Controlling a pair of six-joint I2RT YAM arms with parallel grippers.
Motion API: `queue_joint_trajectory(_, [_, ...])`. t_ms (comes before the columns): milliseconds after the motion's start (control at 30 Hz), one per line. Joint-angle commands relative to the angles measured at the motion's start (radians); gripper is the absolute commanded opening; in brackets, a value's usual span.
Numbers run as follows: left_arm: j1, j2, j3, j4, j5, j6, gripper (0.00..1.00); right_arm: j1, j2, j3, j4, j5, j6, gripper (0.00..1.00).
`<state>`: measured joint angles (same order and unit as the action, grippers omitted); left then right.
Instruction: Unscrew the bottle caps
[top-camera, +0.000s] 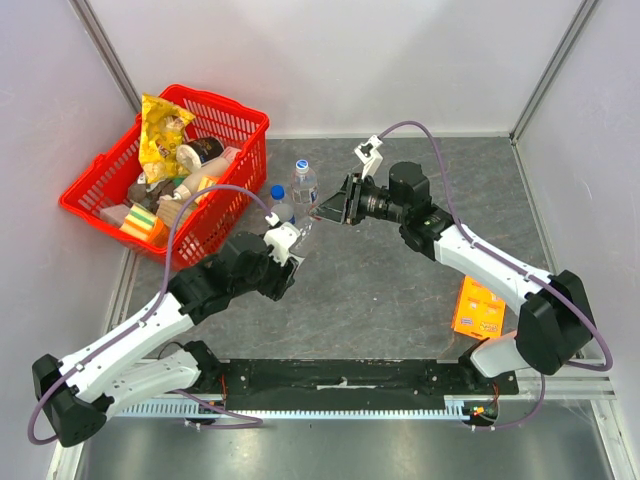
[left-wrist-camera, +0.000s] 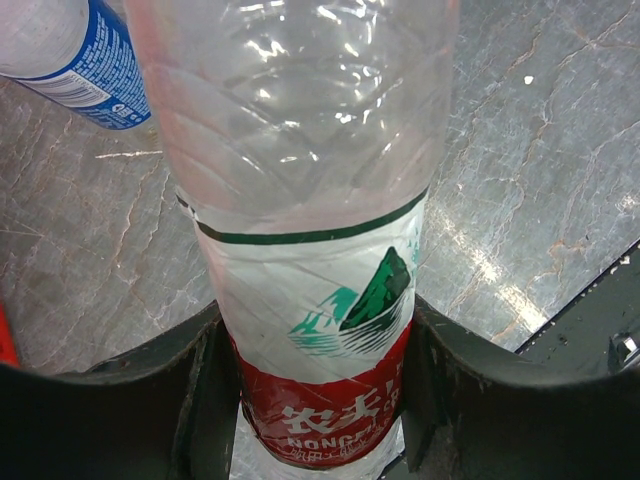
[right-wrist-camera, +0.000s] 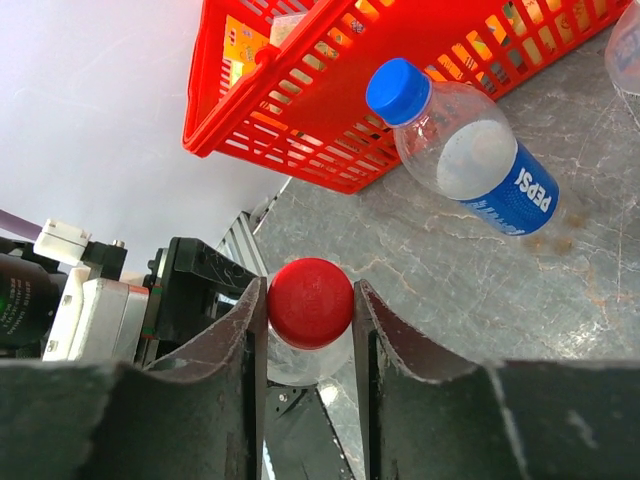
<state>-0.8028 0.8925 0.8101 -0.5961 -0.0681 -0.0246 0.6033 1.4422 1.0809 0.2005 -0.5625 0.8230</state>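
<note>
Gripped but not yet turned, the red cap (right-wrist-camera: 310, 302) is sitting between the fingers of the right pincer (right-wrist-camera: 310, 292). That pincer is standing narrow around it, with both inner faces appearing to press against the rim. The cap is still seated on the red-labelled bottle (left-wrist-camera: 310, 250), which the left pincer (left-wrist-camera: 317, 335) is clamping across its lower label. The bottle is being held over the table (top-camera: 400, 290), near the front of the red basket (right-wrist-camera: 330, 150).

The bottle's long axis is running from the left pincer toward the right one, with the cap end facing the right wrist camera. From above the two pincers are hiding most of it. It seems to be leaning rather than standing upright, but how steeply is hard to say.

No cap is off yet. The blue cap (right-wrist-camera: 398, 90) is still closing the blue-labelled bottle (right-wrist-camera: 480, 175), which is standing just beside the basket. The white cap (top-camera: 301, 163) is topping the pale-labelled bottle (top-camera: 303, 185) next to it. By this reading the job is only beginning, with the first twist pending and two bottles waiting untouched.
</note>
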Motion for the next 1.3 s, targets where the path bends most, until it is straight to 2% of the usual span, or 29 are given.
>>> queue_joint_trajectory(0, [-0.006,-0.001,0.003,0.019,0.017,0.008,0.38,0.003,0.000,0.033,0.060,-0.014,0.010,0.30])
queue_joint_trajectory(100, [-0.009,-0.007,0.001,0.019,0.016,0.006,0.38,0.003,-0.005,0.021,0.074,-0.023,0.010,0.13])
queue_joint_trajectory(200, [-0.007,-0.017,0.001,0.022,0.022,0.006,0.38,0.004,-0.012,0.010,0.085,-0.034,0.008,0.00])
queue_joint_trajectory(333, [-0.009,-0.032,0.004,0.027,0.063,0.012,0.38,0.003,-0.023,-0.019,0.169,-0.095,0.024,0.00])
queue_joint_trajectory(500, [-0.009,-0.076,0.004,0.056,0.212,0.023,0.38,0.004,-0.063,-0.048,0.234,-0.146,0.008,0.00])
queue_joint_trajectory(733, [-0.007,-0.144,0.004,0.114,0.336,0.023,0.33,0.004,-0.163,-0.087,0.241,-0.194,-0.100,0.00])
queue_joint_trajectory(933, [-0.007,-0.121,0.029,0.165,0.591,0.000,0.33,0.004,-0.252,-0.105,0.241,-0.267,-0.188,0.00])
queue_joint_trajectory(1100, [-0.007,-0.095,0.052,0.251,0.850,-0.078,0.33,0.004,-0.315,-0.154,0.365,-0.335,-0.163,0.00])
queue_joint_trajectory(1267, [-0.009,-0.116,0.058,0.323,1.004,-0.136,0.33,0.004,-0.359,-0.176,0.459,-0.414,-0.150,0.00])
